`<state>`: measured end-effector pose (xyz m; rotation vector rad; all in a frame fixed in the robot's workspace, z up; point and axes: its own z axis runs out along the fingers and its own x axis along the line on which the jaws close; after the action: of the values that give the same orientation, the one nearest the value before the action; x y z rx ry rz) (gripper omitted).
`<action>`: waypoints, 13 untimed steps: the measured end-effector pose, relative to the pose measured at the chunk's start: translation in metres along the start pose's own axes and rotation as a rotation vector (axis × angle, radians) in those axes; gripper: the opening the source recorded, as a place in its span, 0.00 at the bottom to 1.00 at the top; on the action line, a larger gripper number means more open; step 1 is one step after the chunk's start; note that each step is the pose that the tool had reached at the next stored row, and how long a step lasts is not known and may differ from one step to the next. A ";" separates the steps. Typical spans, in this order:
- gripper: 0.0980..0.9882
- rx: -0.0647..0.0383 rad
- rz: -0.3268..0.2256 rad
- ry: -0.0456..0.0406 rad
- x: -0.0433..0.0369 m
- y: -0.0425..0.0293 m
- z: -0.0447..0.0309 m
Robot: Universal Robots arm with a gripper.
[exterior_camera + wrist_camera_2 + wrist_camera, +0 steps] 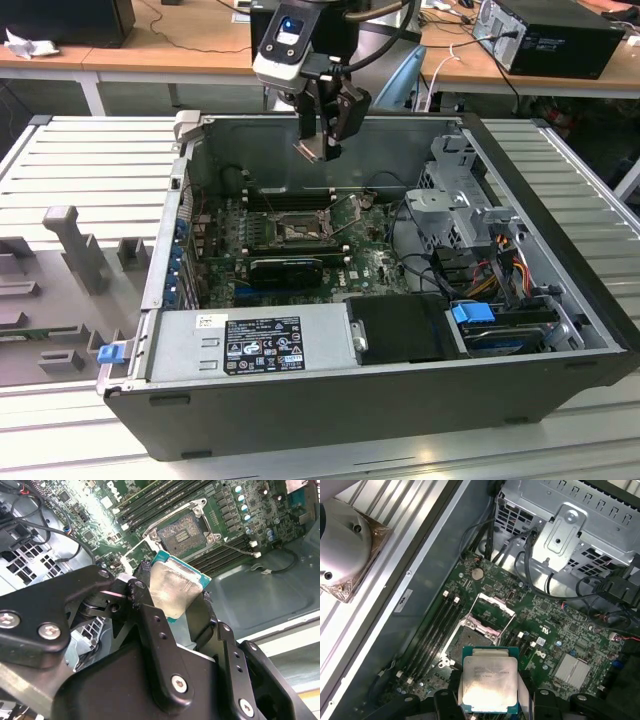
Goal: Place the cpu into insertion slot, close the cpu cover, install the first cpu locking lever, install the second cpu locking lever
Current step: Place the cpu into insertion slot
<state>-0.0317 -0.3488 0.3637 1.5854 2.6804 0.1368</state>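
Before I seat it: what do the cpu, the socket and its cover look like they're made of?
The cpu: a dull, smudged silvery metal lid on a green-edged board, likely laminate. The insertion slot: a dark matte centre, probably plastic, inside a bright metal rim. The cpu cover: thin shiny sheet metal, judging by its glint.

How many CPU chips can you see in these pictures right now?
1. The cpu sits clamped in the gripper, above the motherboard near the empty insertion slot. Another could be hidden.
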 end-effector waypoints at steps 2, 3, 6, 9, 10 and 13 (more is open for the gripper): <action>0.48 0.000 0.007 -0.0006 0.0000 0.0000 0.0000; 0.48 0.000 0.011 -0.0010 0.0000 0.0000 0.0001; 0.48 -0.001 0.033 -0.0029 0.0001 -0.0001 0.0003; 0.48 -0.002 0.070 -0.0062 0.0001 -0.0002 0.0005; 0.48 -0.002 0.091 -0.0080 0.0000 -0.0002 0.0008; 0.48 -0.003 0.124 -0.0110 0.0000 -0.0002 0.0014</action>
<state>-0.0318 -0.3488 0.3622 1.7465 2.5720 0.1338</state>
